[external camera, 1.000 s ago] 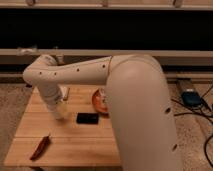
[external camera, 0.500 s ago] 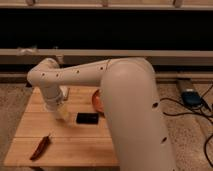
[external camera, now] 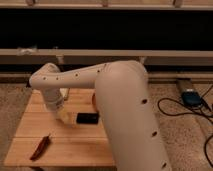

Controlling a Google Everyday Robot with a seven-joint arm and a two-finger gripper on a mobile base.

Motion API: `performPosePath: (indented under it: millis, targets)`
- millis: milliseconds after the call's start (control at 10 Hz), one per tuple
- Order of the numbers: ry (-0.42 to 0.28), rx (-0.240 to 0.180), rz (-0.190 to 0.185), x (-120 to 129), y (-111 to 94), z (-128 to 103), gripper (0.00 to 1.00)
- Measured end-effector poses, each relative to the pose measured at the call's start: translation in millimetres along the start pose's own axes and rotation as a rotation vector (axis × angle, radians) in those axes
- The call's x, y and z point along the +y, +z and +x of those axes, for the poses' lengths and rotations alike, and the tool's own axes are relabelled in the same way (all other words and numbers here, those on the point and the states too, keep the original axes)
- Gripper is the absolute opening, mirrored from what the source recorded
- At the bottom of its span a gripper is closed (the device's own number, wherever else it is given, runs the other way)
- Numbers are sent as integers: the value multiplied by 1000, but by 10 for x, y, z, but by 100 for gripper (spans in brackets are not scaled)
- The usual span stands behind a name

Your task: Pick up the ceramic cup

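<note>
Dim warm light; pale tool (external camera: pixel 63 115) above wooden table (external camera: pixel 75 146)

1 cam | high behind arm (external camera: pixel 125 100), looks down-fwd | close | end effector (external camera: pixel 63 116) left-ctr over table (external camera: pixel 75 145)

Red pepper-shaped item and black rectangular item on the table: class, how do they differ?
The red pepper-shaped item is long, thin and diagonal; the black rectangular item is blocky and level. The red pepper-shaped item sits near the table's front-left corner; the black rectangular item sits mid-table, beside the gripper. Both lie on the wooden table.
</note>
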State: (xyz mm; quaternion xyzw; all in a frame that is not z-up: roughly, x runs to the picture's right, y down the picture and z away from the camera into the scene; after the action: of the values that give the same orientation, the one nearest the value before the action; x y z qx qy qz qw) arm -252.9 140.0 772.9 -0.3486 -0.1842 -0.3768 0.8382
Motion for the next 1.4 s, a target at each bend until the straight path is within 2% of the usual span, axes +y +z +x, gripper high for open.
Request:
performPosePath:
  millis: [100,200,500,600,800,900,1000,1200,1400]
  targets:
    - [11,-6,-6,-2,53,28,79]
    - [18,-11,-12,-7,100,44,73]
    - [41,-11,-27,-17,148,70,43]
    - [45,-8,-23,-6,117,77,34]
    - [57,-11,16,-10,-15,82,11]
    - [61,-10,31,-4,-70,90,4]
    - [65,-13,57,-2,-153,95,0]
    - [64,-17,103,-1,-336,87,0]
    - [45,-24,159,14,-614,82,0]
